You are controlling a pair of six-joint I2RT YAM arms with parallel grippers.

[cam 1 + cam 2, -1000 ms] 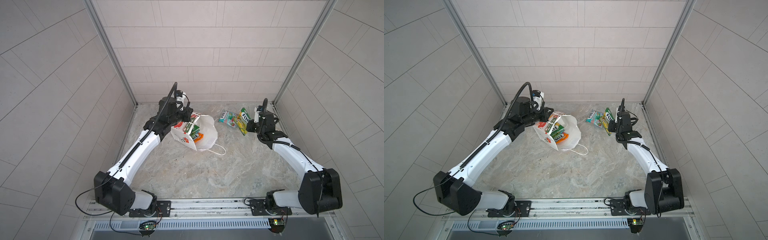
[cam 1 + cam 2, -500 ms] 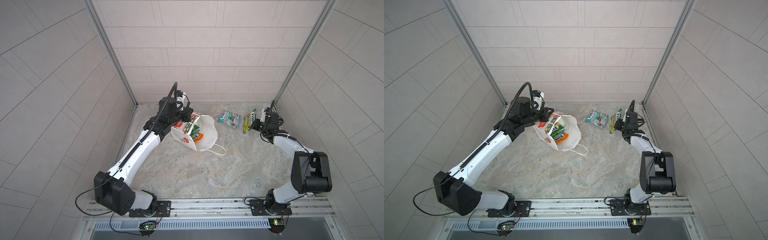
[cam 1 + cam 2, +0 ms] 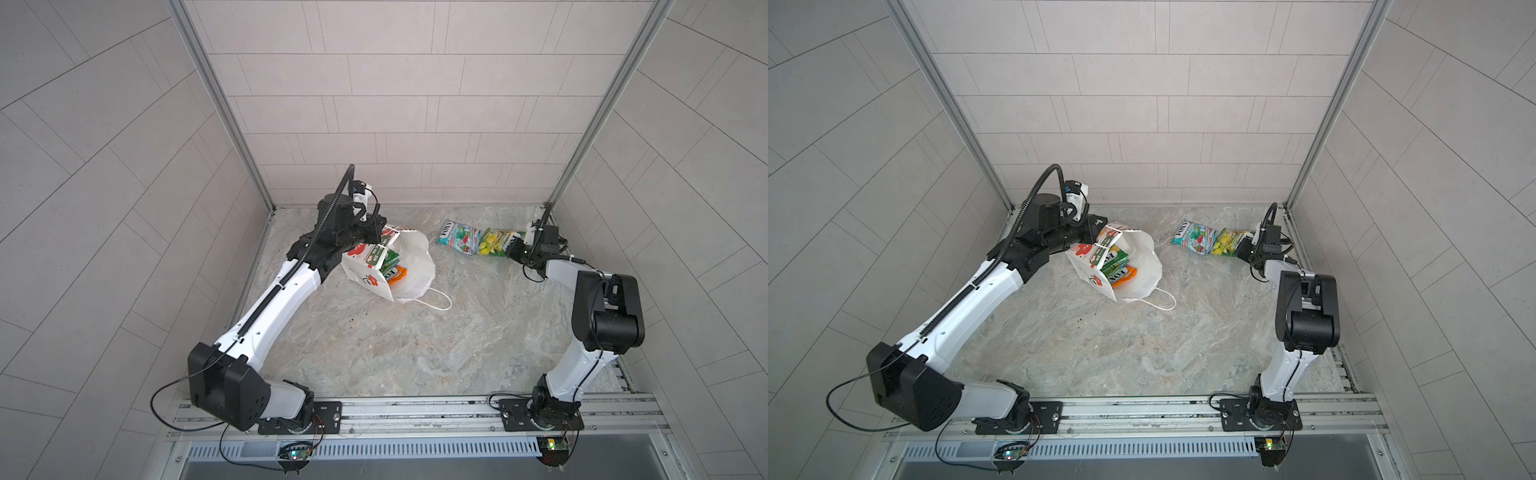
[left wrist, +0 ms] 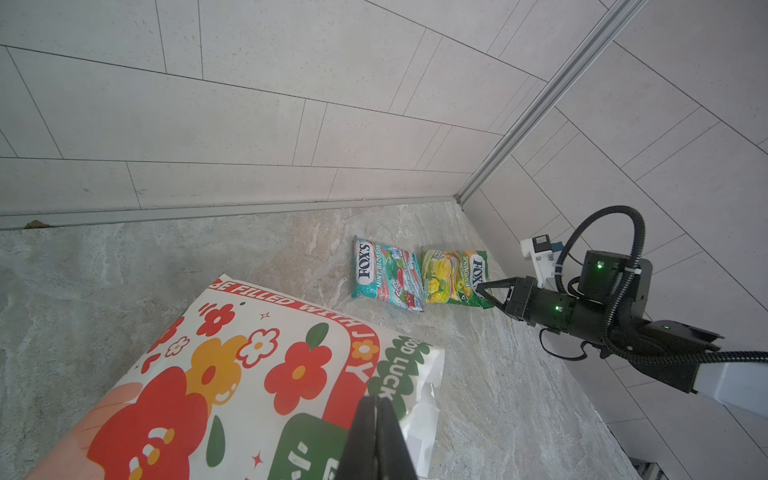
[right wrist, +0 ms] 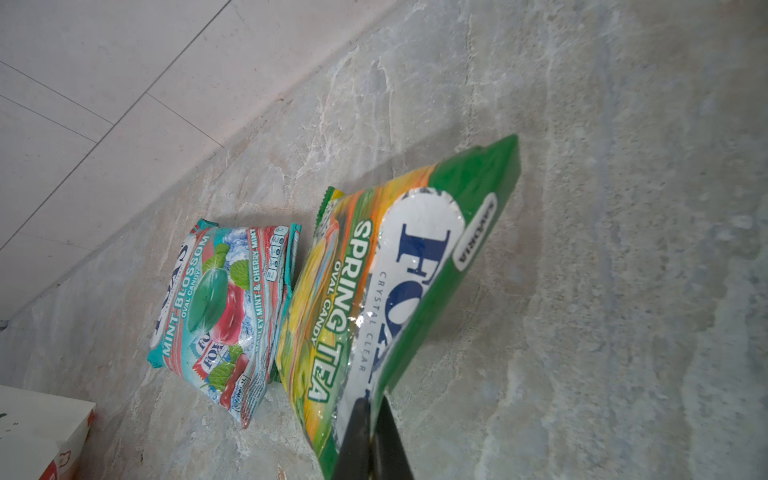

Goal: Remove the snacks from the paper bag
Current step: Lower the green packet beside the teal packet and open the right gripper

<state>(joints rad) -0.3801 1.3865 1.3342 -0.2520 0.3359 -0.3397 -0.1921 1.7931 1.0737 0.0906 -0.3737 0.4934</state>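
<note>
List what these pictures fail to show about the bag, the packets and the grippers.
- The packets inside the paper bag: both top views show only their upper ends; the bag's wall hides the count.
- The left gripper: the left wrist view's bottom edge cuts off its fingers.
- The right gripper, shut on the green packet: cut off likewise in the right wrist view.

Robot lab cell here: pale tiled panels (image 3: 374, 104) and metal corner posts (image 3: 218, 95) box in a marble-look tabletop (image 3: 395, 340), left arm (image 3: 274, 303) and right arm (image 3: 606, 307) bolted to an aluminium rail (image 3: 415, 409), bare circuit boards (image 3: 295, 454) hanging below.
</note>
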